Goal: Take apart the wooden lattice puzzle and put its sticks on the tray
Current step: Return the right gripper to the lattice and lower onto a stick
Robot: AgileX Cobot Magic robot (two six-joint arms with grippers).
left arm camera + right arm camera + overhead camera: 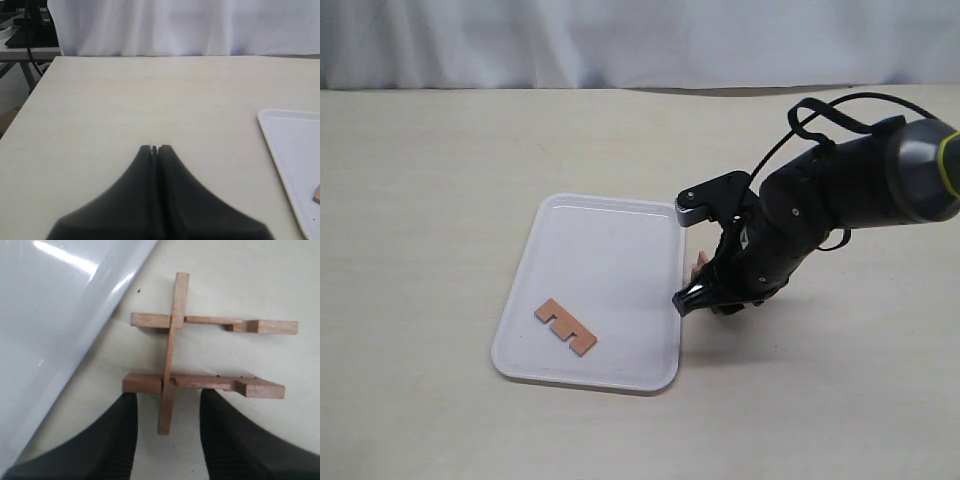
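What is left of the wooden lattice puzzle (pixel 170 355) lies on the table just off the rim of the white tray (pixel 50 315): two parallel sticks joined by one cross stick. My right gripper (pixel 168 396) stands open over it, and the cross stick's near end lies between the fingers without touching them. In the exterior view the right gripper (pixel 705 288) hangs at the right rim of the tray (pixel 610 250) and hides most of the puzzle (pixel 699 265). One loose notched stick (pixel 565 327) lies flat on the tray. My left gripper (pixel 155 148) is shut on nothing over bare table.
The right arm (pixel 840 195) reaches in from the right over the table. A white curtain (pixel 620 40) hangs behind the table's far edge. In the left wrist view the tray's corner (pixel 295 145) and a bit of the loose stick (pixel 317 194) show.
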